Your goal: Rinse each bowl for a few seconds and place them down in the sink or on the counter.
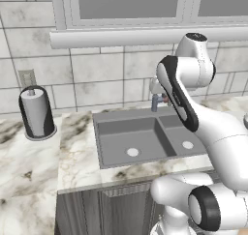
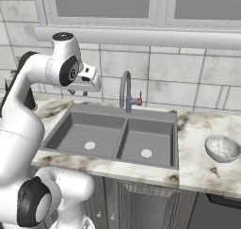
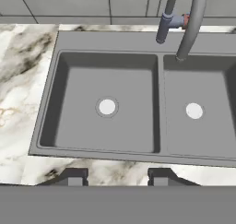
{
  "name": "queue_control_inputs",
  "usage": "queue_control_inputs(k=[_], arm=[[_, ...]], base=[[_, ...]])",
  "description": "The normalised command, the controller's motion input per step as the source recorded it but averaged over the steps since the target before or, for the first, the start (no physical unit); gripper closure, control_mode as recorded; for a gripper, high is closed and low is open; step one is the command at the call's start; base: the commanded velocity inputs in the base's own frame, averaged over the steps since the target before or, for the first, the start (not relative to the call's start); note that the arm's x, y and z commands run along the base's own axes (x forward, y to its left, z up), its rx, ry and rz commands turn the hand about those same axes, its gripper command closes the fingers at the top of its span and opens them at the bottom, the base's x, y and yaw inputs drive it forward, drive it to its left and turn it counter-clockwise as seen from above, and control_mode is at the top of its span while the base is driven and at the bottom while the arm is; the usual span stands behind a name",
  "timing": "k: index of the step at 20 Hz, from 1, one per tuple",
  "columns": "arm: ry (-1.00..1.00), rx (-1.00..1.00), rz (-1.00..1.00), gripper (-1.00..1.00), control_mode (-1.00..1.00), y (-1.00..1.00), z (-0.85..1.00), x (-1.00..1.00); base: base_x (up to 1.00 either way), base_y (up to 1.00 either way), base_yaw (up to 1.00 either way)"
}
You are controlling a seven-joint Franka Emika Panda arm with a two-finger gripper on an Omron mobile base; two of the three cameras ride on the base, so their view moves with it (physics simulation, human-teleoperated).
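A pale grey-white mottled bowl [image 2: 222, 148] sits upright on the counter [image 2: 197, 169], to the right of the sink [image 2: 117, 111]. My gripper [image 2: 78, 92] hangs above the left basin of the sink, far from the bowl. In the hand view it looks straight down on the dark grey double-basin sink [image 3: 110, 41], and the two basins hold nothing. My gripper [image 3: 115, 178] is open, with nothing between its fingertips [image 3: 73, 177]. The arched grey faucet [image 2: 125, 89] stands behind the divider, its spout over the right basin.
A dark paper towel holder [image 1: 36, 112] stands on the counter [image 1: 29, 166] left of the sink [image 1: 126, 115]. A tiled wall and a window ledge [image 2: 141, 35] rise behind the faucet [image 3: 193, 20]. Dark cabinet fronts [image 2: 141, 204] run below the counter.
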Motion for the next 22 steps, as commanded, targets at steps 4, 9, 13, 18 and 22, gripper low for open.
queue_control_inputs(k=[4,9,13,18,22], arm=[[-0.05,0.01,0.00,-1.00,-1.00,-0.12,0.00,-0.05],[-0.17,0.00,0.02,-1.00,-1.00,-0.17,-0.02,-0.21],[-0.19,0.00,0.04,-1.00,-1.00,-0.11,-0.03,-0.24],[-0.17,-0.01,0.05,-1.00,-1.00,-0.12,-0.03,-0.28],[-0.11,0.01,0.06,-1.00,-1.00,-0.19,0.06,-0.32]], base=[[0.00,0.00,0.00],[0.00,0.00,0.00],[0.00,0.00,0.00],[0.00,0.00,0.00],[0.00,0.00,0.00]])
